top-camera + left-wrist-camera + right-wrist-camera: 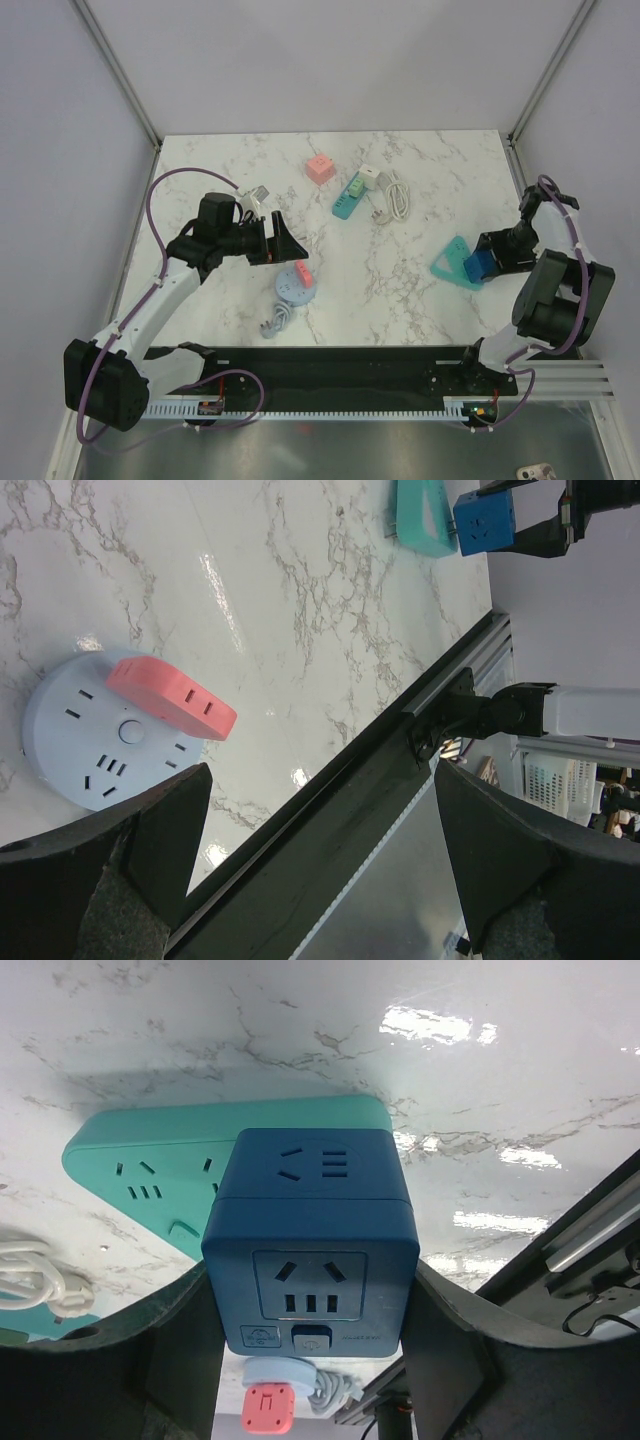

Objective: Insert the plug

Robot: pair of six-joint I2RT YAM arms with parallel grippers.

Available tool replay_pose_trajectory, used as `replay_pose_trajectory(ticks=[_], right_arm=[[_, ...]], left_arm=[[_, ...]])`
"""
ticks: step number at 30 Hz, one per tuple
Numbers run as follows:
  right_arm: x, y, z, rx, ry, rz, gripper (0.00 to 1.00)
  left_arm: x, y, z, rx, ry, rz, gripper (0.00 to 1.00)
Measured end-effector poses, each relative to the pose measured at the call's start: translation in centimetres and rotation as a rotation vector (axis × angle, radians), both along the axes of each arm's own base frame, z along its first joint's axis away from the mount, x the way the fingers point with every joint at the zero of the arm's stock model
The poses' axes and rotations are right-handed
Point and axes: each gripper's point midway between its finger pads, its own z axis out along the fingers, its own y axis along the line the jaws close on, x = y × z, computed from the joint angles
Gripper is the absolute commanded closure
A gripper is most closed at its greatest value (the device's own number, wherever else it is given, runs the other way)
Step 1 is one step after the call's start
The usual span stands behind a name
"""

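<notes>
My right gripper point(312, 1295) is shut on a blue cube plug adapter point(312, 1230), its socket face turned toward the wrist camera. The cube point(478, 267) hangs at the right corner of a teal triangular power strip point(450, 260) lying flat on the marble; whether they touch I cannot tell. The strip point(150, 1165) shows its sockets behind the cube. My left gripper point(285, 243) stands open and holds nothing, high above the table behind a round lavender power strip point(293, 290) with a pink plug point(302, 273) on it. The left wrist view shows that pink plug point(170, 697) on the round strip point(80, 740).
A pink cube point(320, 168), a teal bar strip point(347, 203) carrying a green-and-white plug, and a coiled white cable point(398, 199) lie at the back middle. A grey cable point(275, 322) trails from the round strip. The black rail point(340, 365) runs along the near edge.
</notes>
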Motion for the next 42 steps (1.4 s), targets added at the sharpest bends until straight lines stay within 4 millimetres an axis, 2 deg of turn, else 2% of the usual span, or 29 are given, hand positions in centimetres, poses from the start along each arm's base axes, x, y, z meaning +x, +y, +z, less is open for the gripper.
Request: replay_pose_trajectory(ticks=[7, 9, 14, 25, 26, 28, 29, 31, 32, 35, 39, 42], right_arm=[[0.0, 0.4, -0.1, -0.063, 0.003, 0.002, 1.00], [-0.2, 0.7, -1.0, -0.067, -0.013, -0.008, 1.00], [-0.4, 1.0, -1.8, -0.053, -0.017, -0.016, 1.00], [-0.1, 1.3, -1.8, -0.028, -0.027, -0.009, 1.00], [-0.1, 1.3, -1.8, -0.027, -0.026, -0.006, 0.97], [0.2, 1.3, -1.5, -0.023, -0.032, 0.010, 0.83], [0.4, 1.4, -1.4, -0.016, -0.036, 0.019, 0.70], [0.7, 1.5, -1.1, -0.002, -0.044, 0.042, 0.51], [0.8, 1.7, -1.1, 0.003, -0.050, 0.050, 0.26], [1.5, 2.0, -0.9, 0.015, -0.079, 0.065, 0.06], [2.7, 2.1, 0.7, 0.015, -0.132, 0.076, 0.02], [3.7, 1.8, 3.0, -0.005, -0.199, 0.081, 0.02]], left_arm=[[0.0, 0.0, -0.1, -0.001, 0.005, -0.003, 0.00], [0.0, -0.1, -0.1, -0.002, 0.007, -0.005, 0.00], [0.0, -0.1, -0.1, -0.002, 0.008, -0.006, 0.00], [0.1, 0.0, -0.3, 0.000, 0.012, -0.002, 0.00], [0.1, 0.0, -0.3, 0.000, 0.012, -0.001, 0.00], [0.2, 0.1, -0.3, 0.002, 0.012, 0.003, 0.00], [0.2, 0.2, -0.3, 0.003, 0.011, 0.007, 0.00], [0.4, 0.3, -0.4, 0.011, 0.008, 0.018, 0.00], [0.5, 0.4, -0.4, 0.014, 0.007, 0.023, 0.00], [0.8, 0.6, -0.5, 0.025, 0.001, 0.040, 0.00], [1.0, 1.2, -0.5, 0.052, -0.023, 0.065, 0.00], [1.0, 1.6, -0.3, 0.070, -0.043, 0.079, 0.00]])
